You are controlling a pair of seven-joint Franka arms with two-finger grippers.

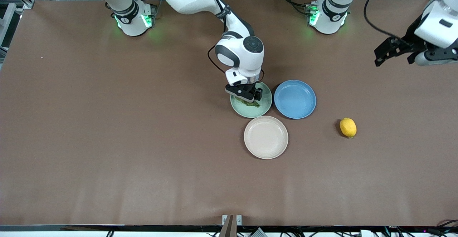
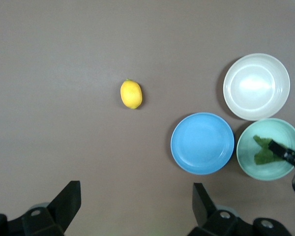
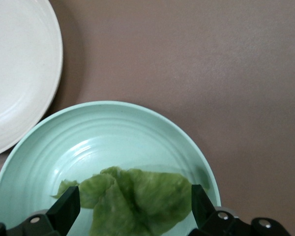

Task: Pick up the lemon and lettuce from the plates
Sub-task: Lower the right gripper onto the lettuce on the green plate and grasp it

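The lettuce (image 1: 251,104) (image 3: 137,196) lies in the mint green plate (image 1: 254,112) (image 3: 103,142). My right gripper (image 1: 247,97) (image 3: 133,206) is down over it, open, one finger on either side of the leaf. The lemon (image 1: 347,127) (image 2: 131,94) rests on the bare table toward the left arm's end, off any plate. The beige plate (image 1: 266,137) (image 3: 19,73) holds nothing and sits nearer the front camera than the mint one. My left gripper (image 1: 378,59) (image 2: 136,199) hangs high over the left arm's end of the table, open and holding nothing.
A blue plate (image 1: 294,99) (image 2: 202,143) holds nothing and sits beside the mint plate, toward the left arm's end, almost touching it. The brown table (image 1: 107,140) stretches wide around the plates.
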